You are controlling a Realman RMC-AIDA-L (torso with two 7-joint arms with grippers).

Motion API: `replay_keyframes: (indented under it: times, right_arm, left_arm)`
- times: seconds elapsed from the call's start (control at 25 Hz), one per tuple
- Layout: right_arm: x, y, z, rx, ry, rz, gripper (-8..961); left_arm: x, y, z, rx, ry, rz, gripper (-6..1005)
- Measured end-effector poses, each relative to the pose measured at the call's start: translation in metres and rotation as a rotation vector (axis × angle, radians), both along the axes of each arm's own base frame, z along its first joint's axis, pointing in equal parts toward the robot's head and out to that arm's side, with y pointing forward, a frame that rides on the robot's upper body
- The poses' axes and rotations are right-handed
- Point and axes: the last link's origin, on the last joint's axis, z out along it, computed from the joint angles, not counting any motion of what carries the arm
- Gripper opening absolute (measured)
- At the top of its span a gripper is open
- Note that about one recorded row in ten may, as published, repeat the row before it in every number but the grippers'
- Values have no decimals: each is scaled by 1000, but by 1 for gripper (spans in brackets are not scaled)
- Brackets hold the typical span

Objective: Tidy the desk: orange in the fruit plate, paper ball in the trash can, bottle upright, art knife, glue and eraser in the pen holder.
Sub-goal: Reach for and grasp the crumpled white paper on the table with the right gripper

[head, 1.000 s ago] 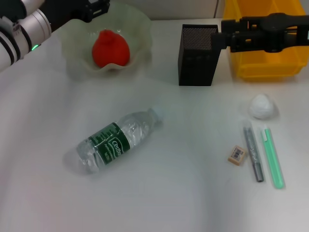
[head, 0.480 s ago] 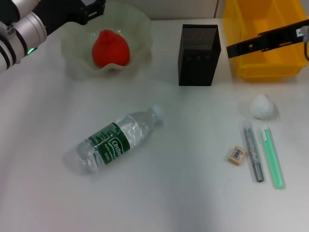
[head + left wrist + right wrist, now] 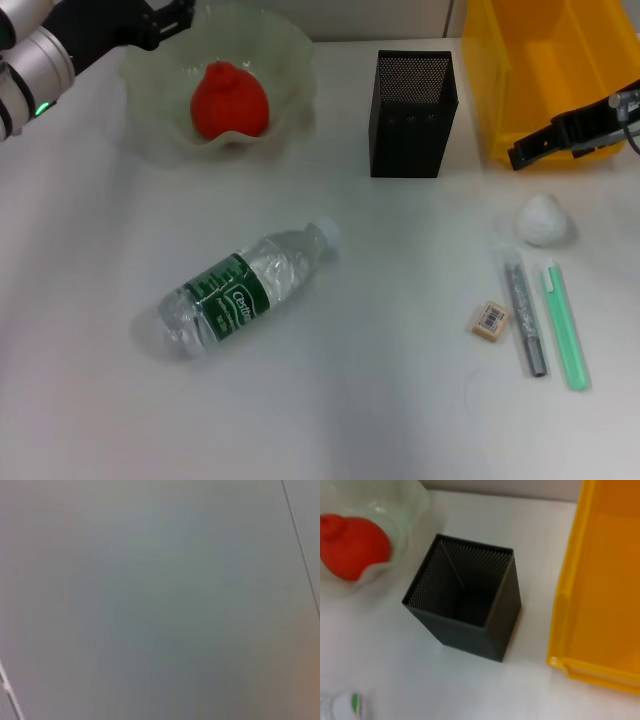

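At the far left corner the left gripper (image 3: 165, 17) hangs by the back rim of the fruit plate (image 3: 285, 60), and whether its fingers are parted cannot be told. The orange (image 3: 228, 99) sits inside that plate, just beside and below this gripper. Nearer the front, the bottle (image 3: 243, 288) lies on its side on the desk (image 3: 400, 420), well apart from both grippers. The pen holder (image 3: 412, 113) stands upright mid-desk. Right of it, the eraser (image 3: 489, 322), a grey art knife (image 3: 524, 318) and a green glue stick (image 3: 565, 325) lie side by side, with the paper ball (image 3: 543, 220) behind them. The right gripper (image 3: 520, 155) hovers at the front wall of the trash can (image 3: 520, 60), just above the paper ball without touching it; its finger state cannot be told.
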Motion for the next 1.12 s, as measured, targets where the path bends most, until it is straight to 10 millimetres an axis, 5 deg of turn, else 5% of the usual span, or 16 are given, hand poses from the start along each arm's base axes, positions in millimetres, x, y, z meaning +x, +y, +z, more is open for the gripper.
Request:
replay_keyframes:
  times: [1.12]
  right_arm:
    - [37, 10, -34, -87, -90, -102, 833]
  left_arm:
    - [-6, -3, 2, 8, -4, 12, 847]
